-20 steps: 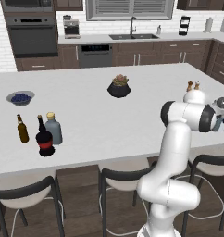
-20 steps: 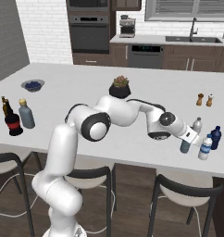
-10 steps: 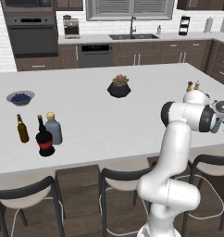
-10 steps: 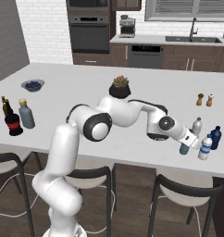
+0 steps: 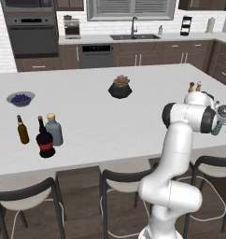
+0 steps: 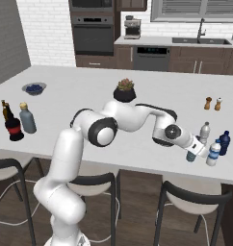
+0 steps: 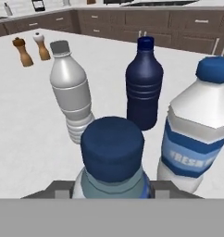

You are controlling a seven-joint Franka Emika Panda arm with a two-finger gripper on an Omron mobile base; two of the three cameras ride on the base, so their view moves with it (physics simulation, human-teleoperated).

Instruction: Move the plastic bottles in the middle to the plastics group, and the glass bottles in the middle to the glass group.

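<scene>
My gripper [image 7: 112, 187] is shut on the blue-tinted plastic bottle [image 7: 112, 152], whose blue cap sits close under the hand camera. Just beyond it stand the clear labelled plastic bottle [image 7: 197, 139], the dark blue container [image 7: 144, 88] and the pale-capped clear bottle [image 7: 70, 92] of the plastics group. From the right base view, the gripper [image 6: 193, 149] holds that bottle [image 6: 190, 154] at the counter's near right edge, beside the labelled bottle [image 6: 213, 153]. The black glass bottle [image 6: 12, 126] stands far left with the brown bottle [image 6: 3, 108] and the flask [image 6: 27, 118].
A dark pot with a plant [image 6: 124, 91] sits mid-counter, a bowl of blue fruit [image 6: 34, 88] at the far left. Salt and pepper shakers [image 6: 213, 103] stand behind the plastics group. Stools [image 6: 92, 185] line the near counter edge [image 6: 137, 166].
The hand has shifted only slightly beside the plastics group, still holding the blue-capped bottle. Nothing else has moved.
</scene>
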